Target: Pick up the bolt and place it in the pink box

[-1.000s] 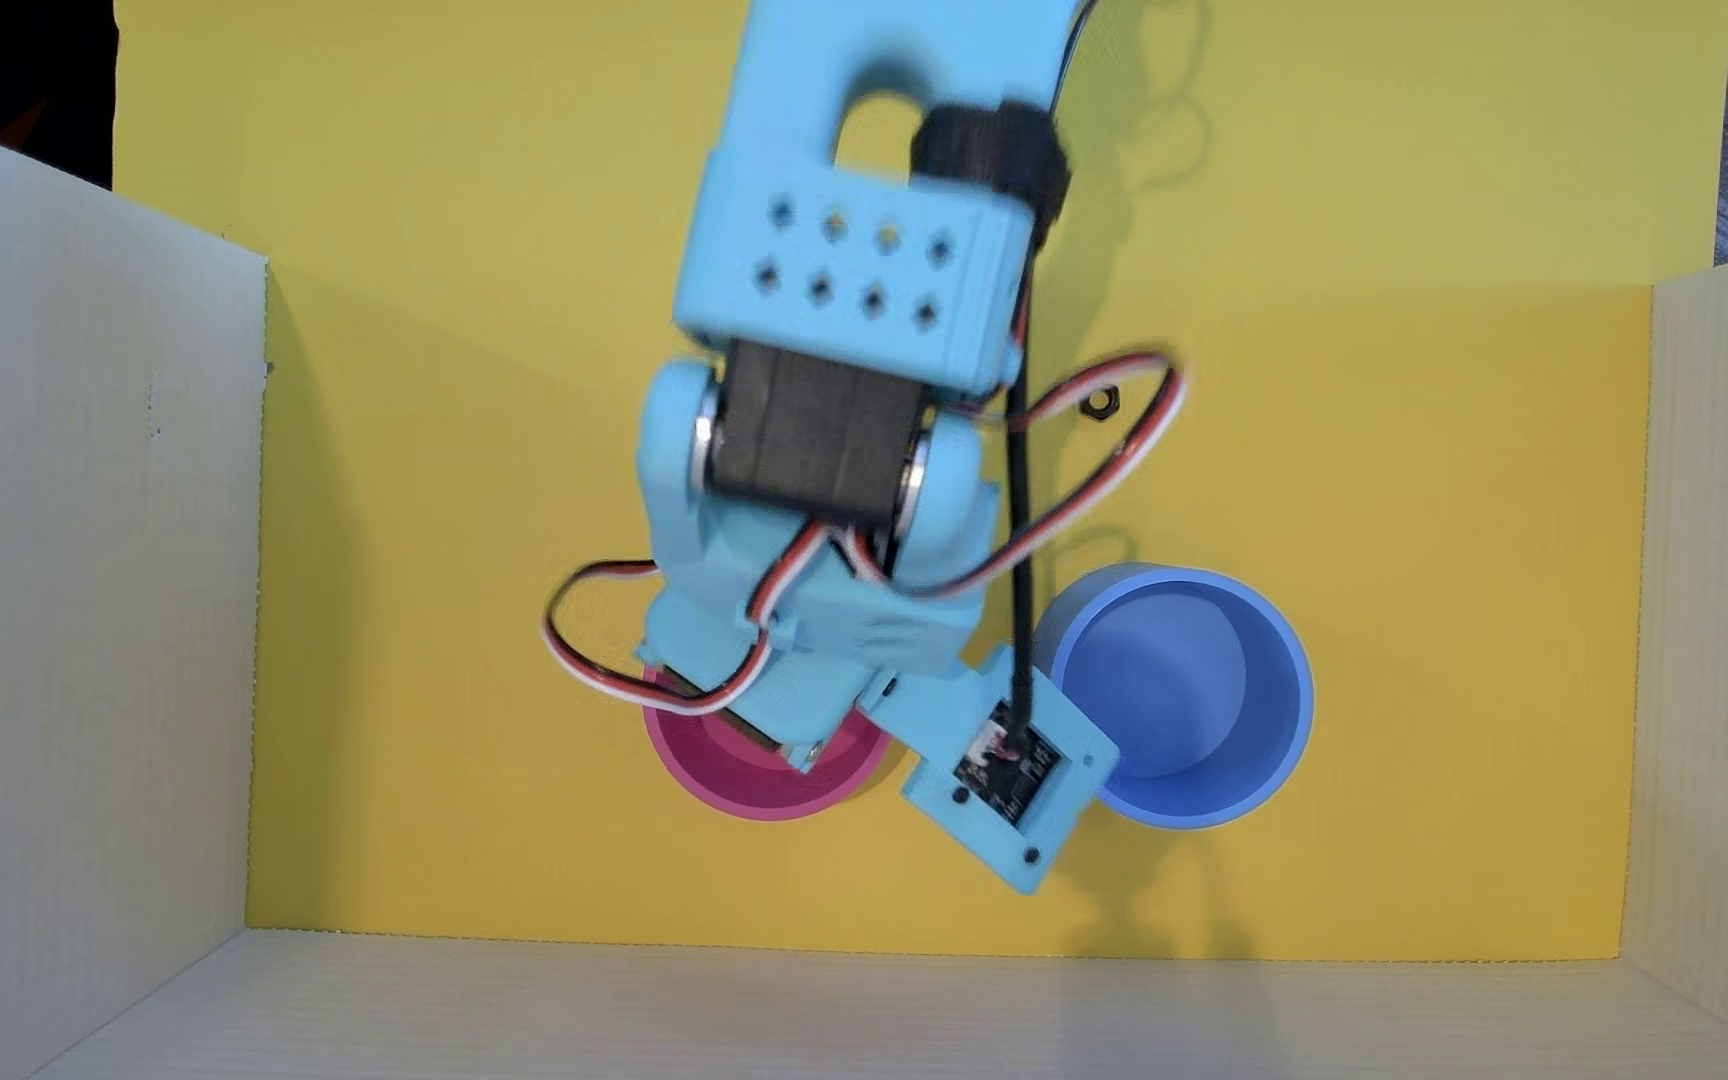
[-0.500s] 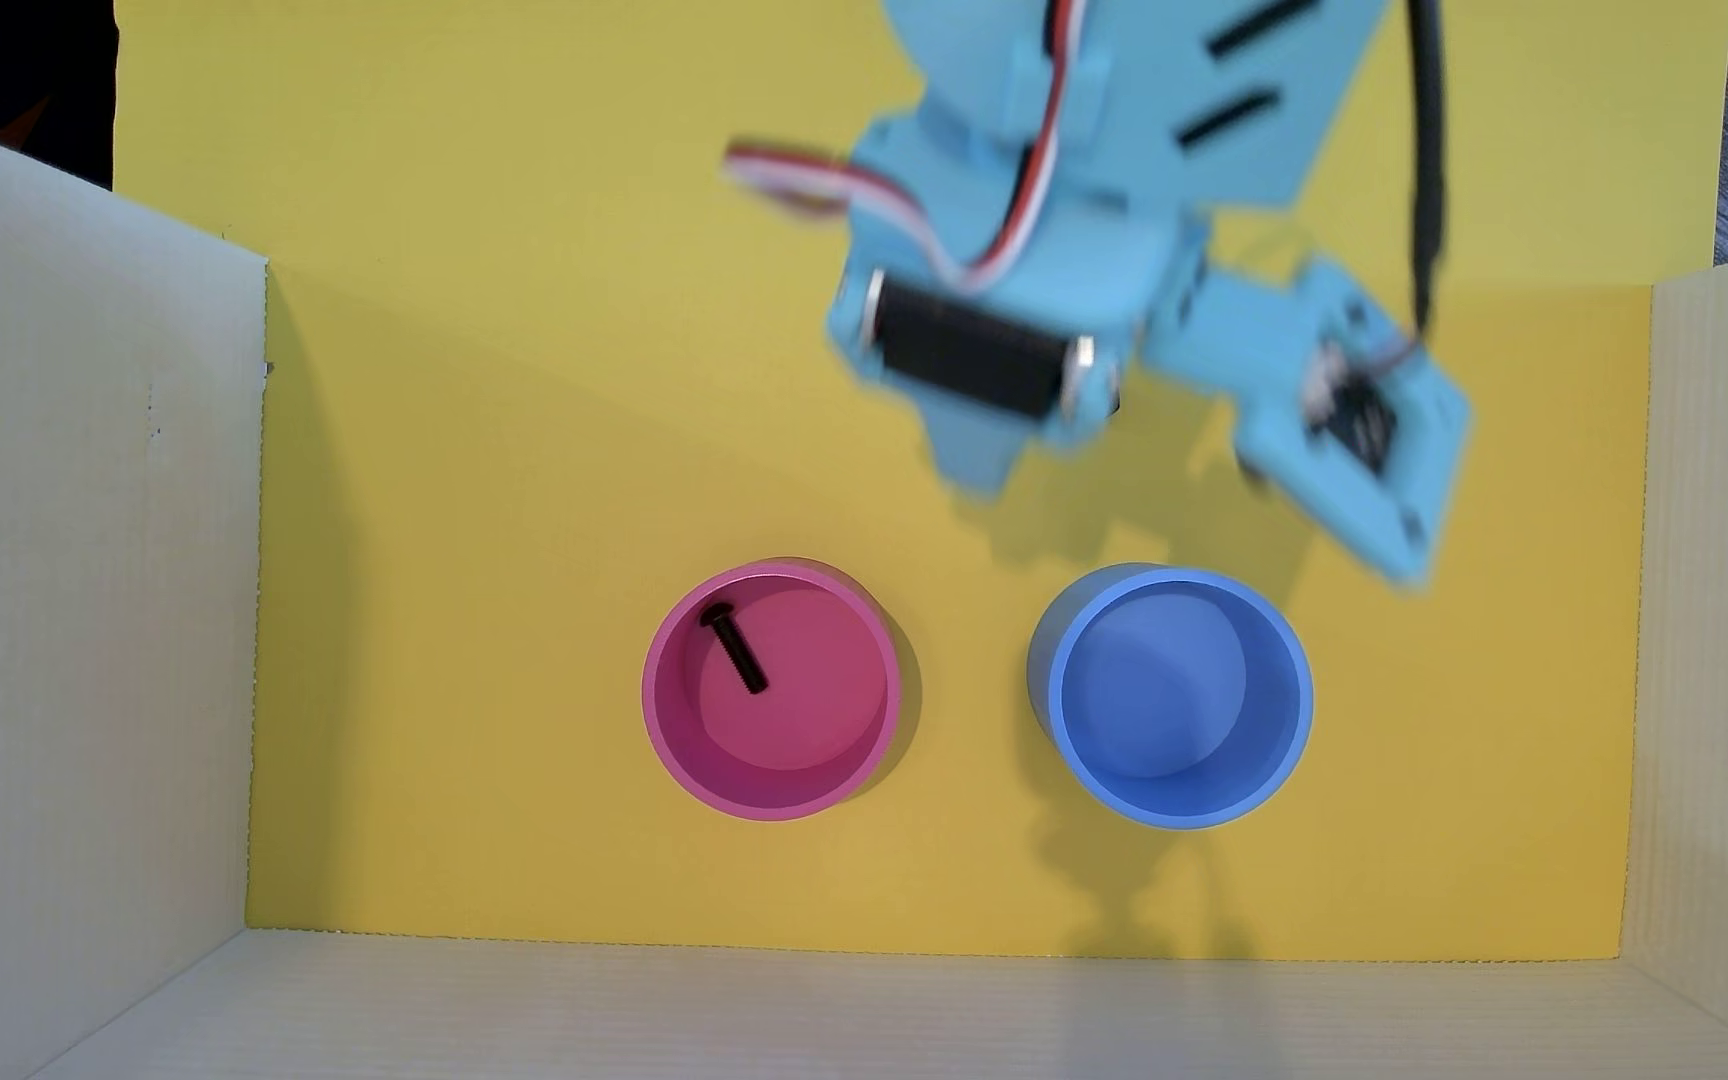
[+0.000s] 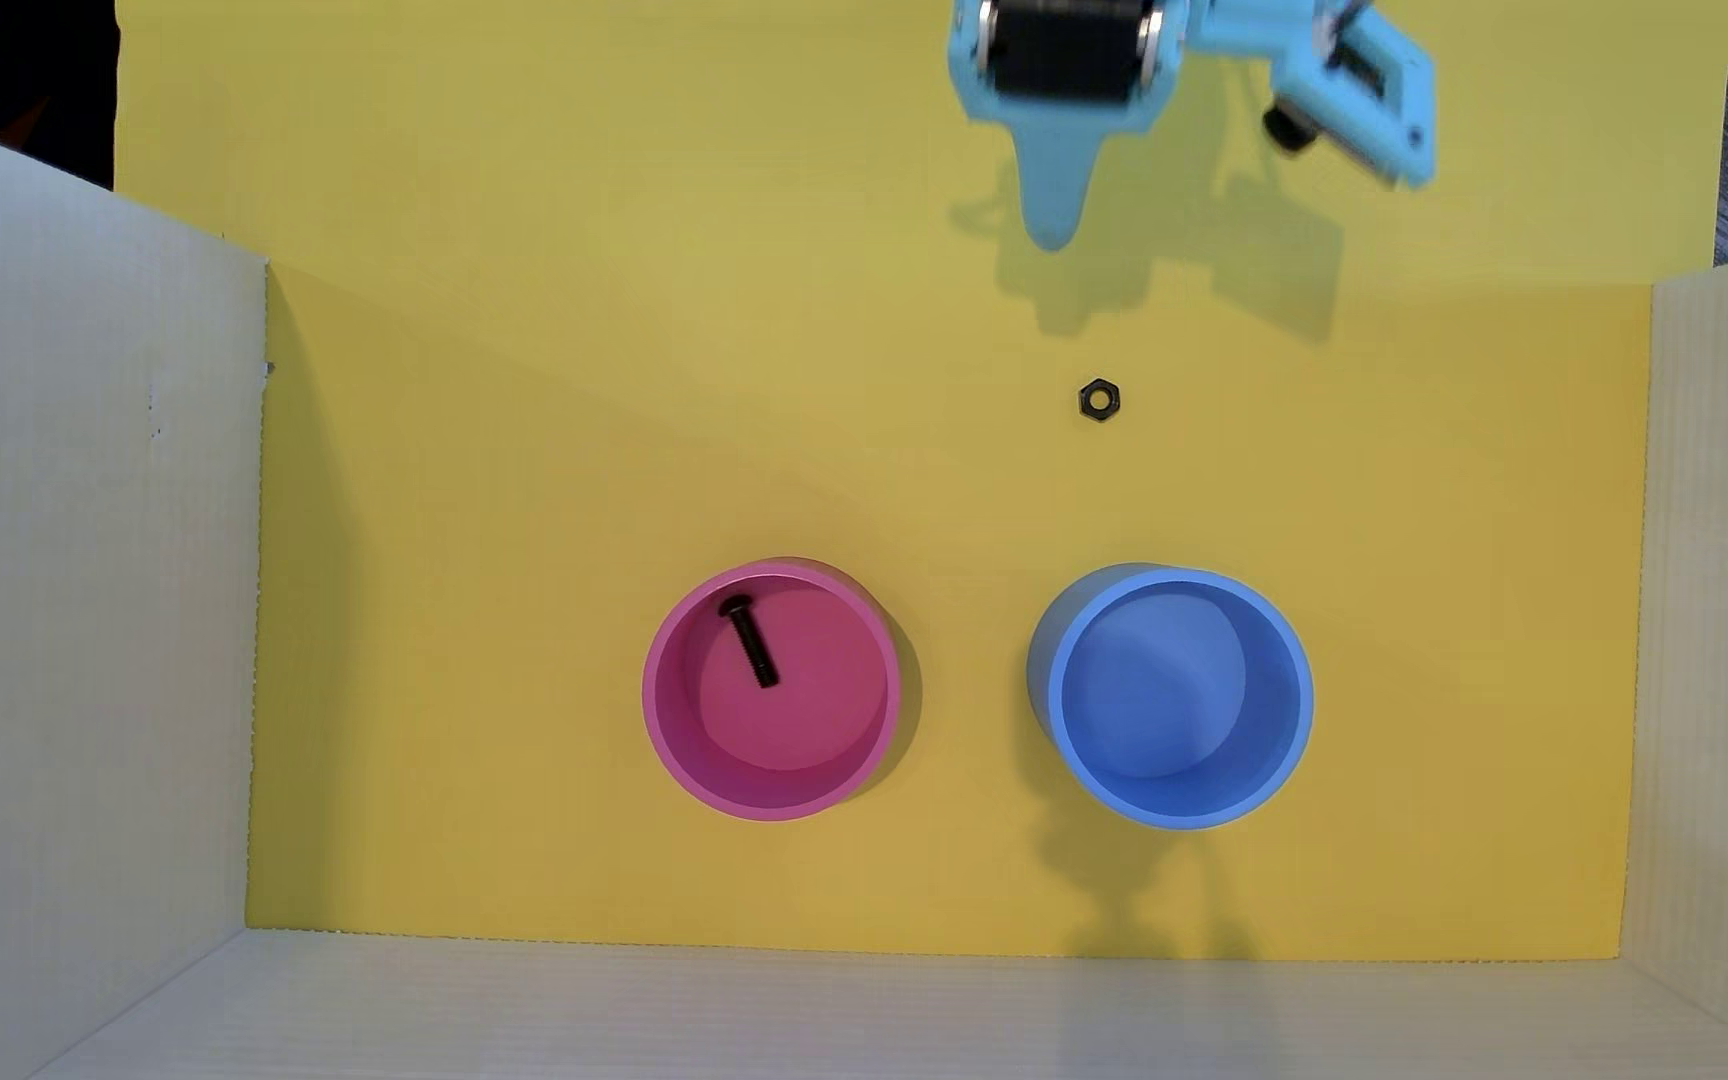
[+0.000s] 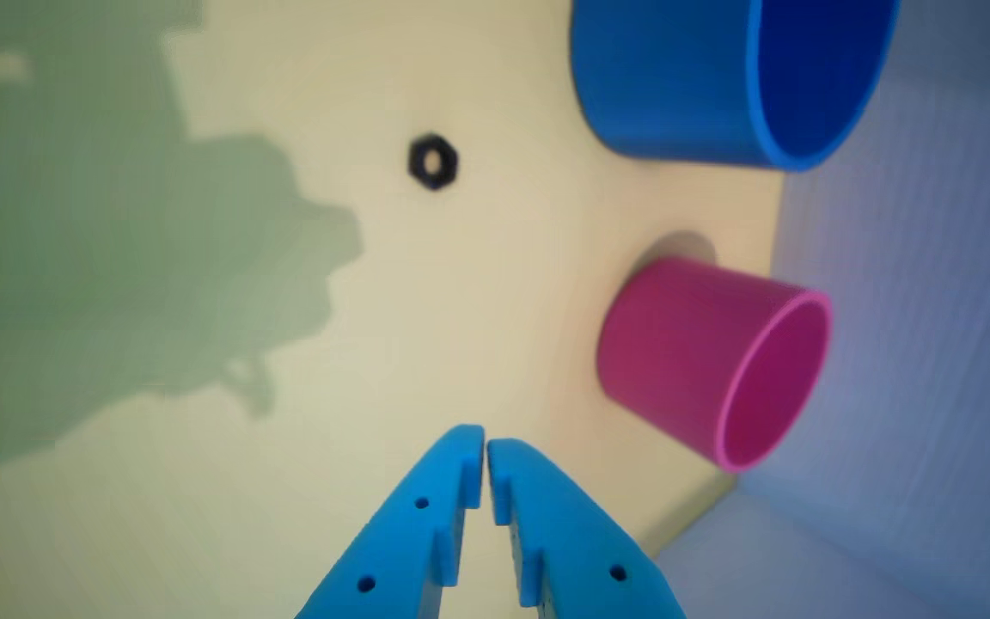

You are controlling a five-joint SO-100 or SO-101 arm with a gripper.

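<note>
Nearest the wrist camera: the gripper, two blue fingers with tips almost touching and nothing between them. Jaws drawn together, empty. In the overhead view the gripper hangs over the far edge of the yellow desk, right of centre, and only one tapered finger is clear; the rest of the arm is cut off by the top of the frame.

White corrugated walls fence the desk on the left, right and near sides.

The blue container stands toward the near edge, right of centre, and appears empty. The pink box stands beside it to the left, apart from it, also toward the near edge.

The bolt lies flat on the floor of the pink box, head toward the far edge close to the wall, shank running diagonally toward the near-right. Judged from this, the placing is already done. The bolt sits well away from the jaws, across the desk toward the near edge and to the left.

The nut lies alone on the open desk, between the gripper and the blue container, nearer the gripper.

Hidden or unclear: the wrist view is on its side and soft; the pink box shows only its outer wall and part of the inside, so the bolt cannot be seen there. The nut is blurred.
</note>
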